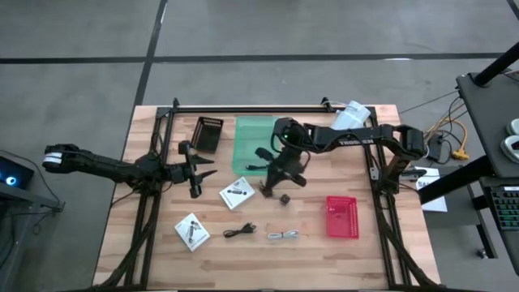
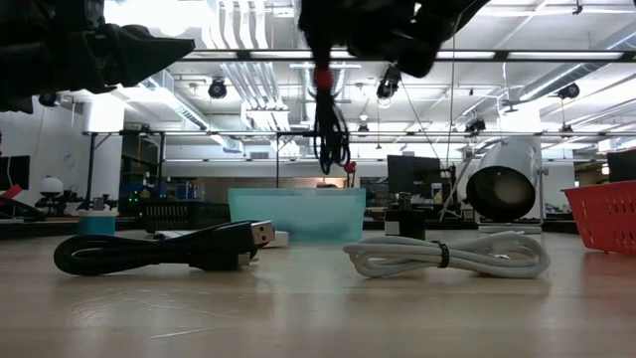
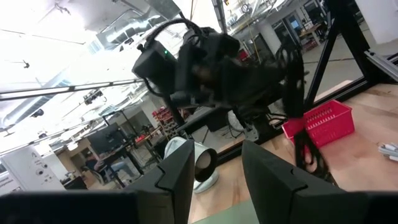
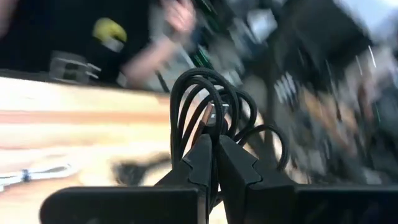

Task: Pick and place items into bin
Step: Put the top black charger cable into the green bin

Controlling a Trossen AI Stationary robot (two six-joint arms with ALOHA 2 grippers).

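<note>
Nearest the low camera we see a black coiled cable [image 2: 164, 249] on the left and a pale grey cable [image 2: 447, 255] on the right, both on the table [image 1: 324, 259] at its near edge, untouched. In the high view two white square packets [image 1: 237, 194] [image 1: 191, 231] lie left of centre, one nearer than the other, and a tiny dark cube [image 1: 284, 199] sits near the middle. The right gripper [image 4: 214, 155] has its fingers pinched tight on another black coiled cable [image 4: 205, 106], which hangs lifted clear of the table just at the near edge of the green bin [image 1: 258, 142]; we judge it is on its way in, not yet dropped. The left gripper [image 3: 214, 168] hovers at the table's left side, fingers partly apart with nothing between them. Containers: the green bin at far centre shows a dark streak inside, maybe a cable, we cannot tell; the red basket [image 1: 341, 216] on the right looks empty; a black basket [image 1: 207, 133] stands left of the green bin, contents unclear. Progress: early we judge, one cable in transit, two cables, two packets and the cube still left on the table.
</note>
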